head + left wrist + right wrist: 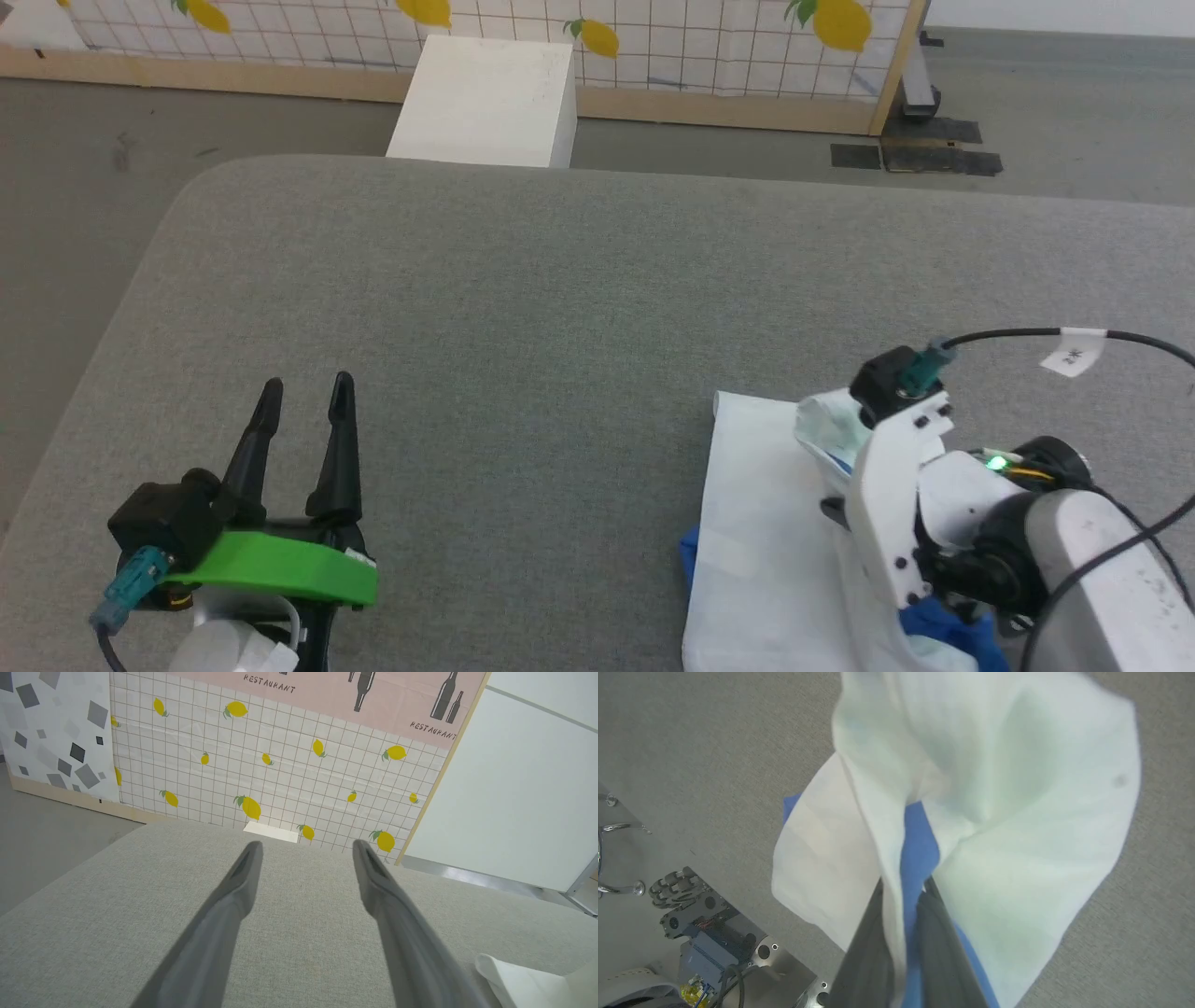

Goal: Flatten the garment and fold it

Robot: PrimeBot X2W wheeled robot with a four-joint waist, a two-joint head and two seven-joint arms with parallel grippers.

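Note:
The garment (756,523) lies partly folded on the grey padded table (523,308) at the lower right, white with blue cloth showing at its near edge. My right gripper (903,886) is shut on the garment (1017,826), pinching a white fold and a blue strip and holding that part above the table. In the head view the right wrist covers its fingers, with bunched cloth (826,425) beside it. My left gripper (306,385) rests open and empty at the lower left, well apart from the cloth. The left wrist view shows the left gripper (307,843) open, with a white garment corner (518,980) at the lower right.
A white box (485,98) stands on the floor beyond the table's far edge, in front of a lemon-patterned screen (653,37). The table's rounded left corner (187,196) is at the far side. My own base (714,933) sits below the table edge in the right wrist view.

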